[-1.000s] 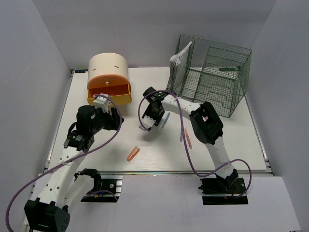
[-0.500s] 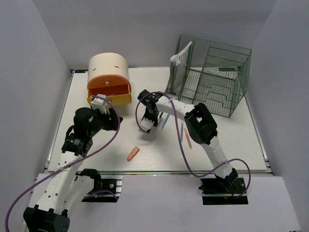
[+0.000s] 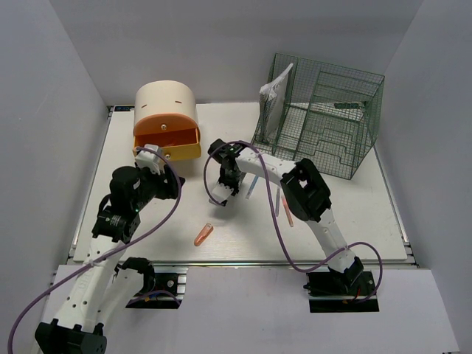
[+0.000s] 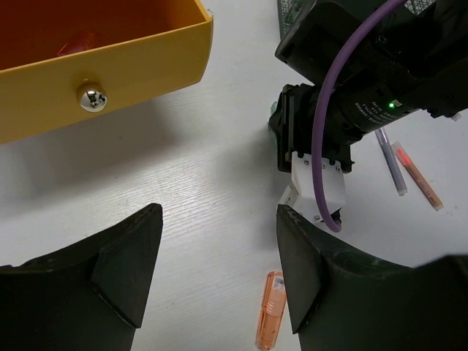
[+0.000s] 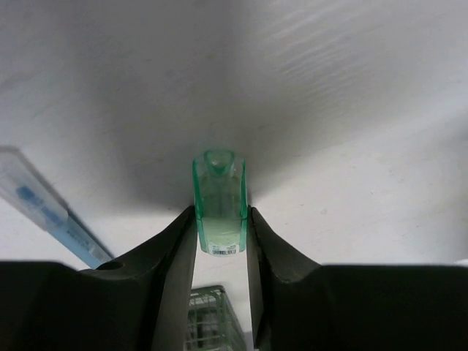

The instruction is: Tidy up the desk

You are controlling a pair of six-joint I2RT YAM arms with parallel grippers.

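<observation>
Since a second ago the right arm has moved only slightly over the large flat white desk (image 3: 354, 221), while the left arm has risen a little.

From above, the right gripper (image 3: 225, 188) is low over the desk, between the cream-and-orange round drawer box (image 3: 166, 103) and the green wire rack (image 3: 324, 110). The left gripper (image 3: 153, 157) hangs just in front of the box's pulled-out drawer. A short orange marker (image 3: 203, 234) lies nearer the front rail, and three thin pens (image 3: 284, 206) lie beside the right arm.

The left wrist view shows the left gripper (image 4: 219, 227) with its fingers well apart and nothing between them. The yellow drawer (image 4: 110, 66) is ahead of it, and the orange marker (image 4: 269, 311) lies below it.

The right wrist view shows the right gripper (image 5: 219, 219) clamped on a small clear-green plastic piece (image 5: 219, 190), one finger against each long side. A pale blue pen (image 5: 44, 212) lies just beside it.

The step in hand looks like picking up this green piece. To do it well, keep the squeeze square on the flat sides, as slick plastic could squirt out. Lift straight up before travelling, clear of the blue pen.
</observation>
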